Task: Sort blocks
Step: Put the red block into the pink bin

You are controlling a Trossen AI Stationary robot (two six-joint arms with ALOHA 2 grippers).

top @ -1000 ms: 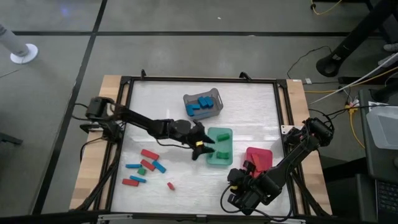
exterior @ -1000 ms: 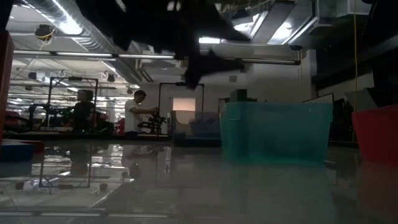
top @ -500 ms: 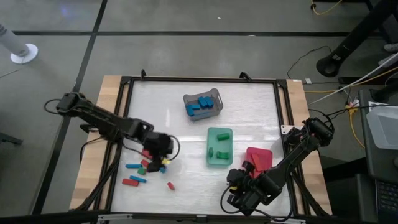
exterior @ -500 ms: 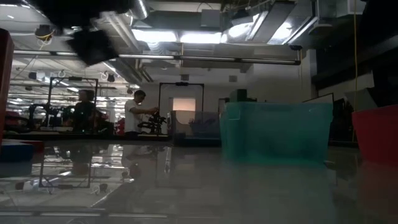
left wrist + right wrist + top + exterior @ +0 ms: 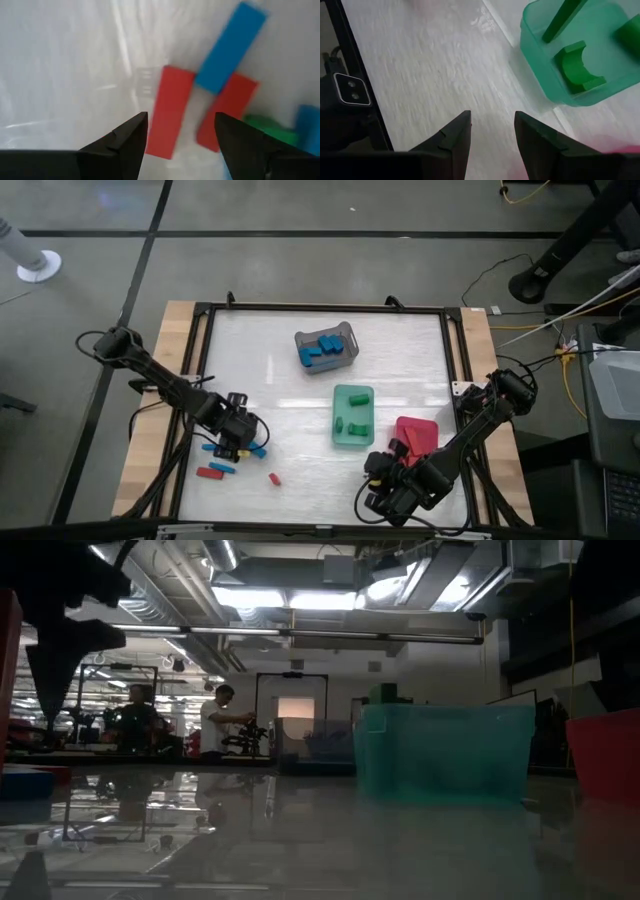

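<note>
We see the left gripper [image 5: 238,442] in the lower left of the high view, low over the pile of loose blocks [image 5: 228,456] on the white table [image 5: 270,360]. Its jaws are partly open w/ nothing between them. In the left wrist view a red bar [image 5: 170,111] lies on the table seen in the gap between the two dark fingers [image 5: 127,142]. A second red bar [image 5: 227,111] lies just beside it. A blue bar [image 5: 230,47] lies tilted, its lower end touching both reds. A green piece [image 5: 265,130] and another blue piece [image 5: 307,127] show at the right edge of that view.

In the high view, more blocks sit lower left: a red bar [image 5: 209,473], a blue bar [image 5: 222,467] touching it, and a small red piece [image 5: 274,478] alone, a bit to the right.

Centre frame, the green tray [image 5: 352,416] holds green blocks [image 5: 358,426]. Upper centre, the grey basket [image 5: 326,346] holds blue blocks [image 5: 322,349]. The red tray [image 5: 416,434] lies right of the green one.

The right gripper [image 5: 385,498] waits at bottom right of the high view, near the red tray. Its jaws are partly apart, empty; the right wrist view shows bare table in the gap and a corner of the green tray w/ an arched green piece [image 5: 579,66].

Low view: green tray wall mid-right, people far back in the room.
</note>
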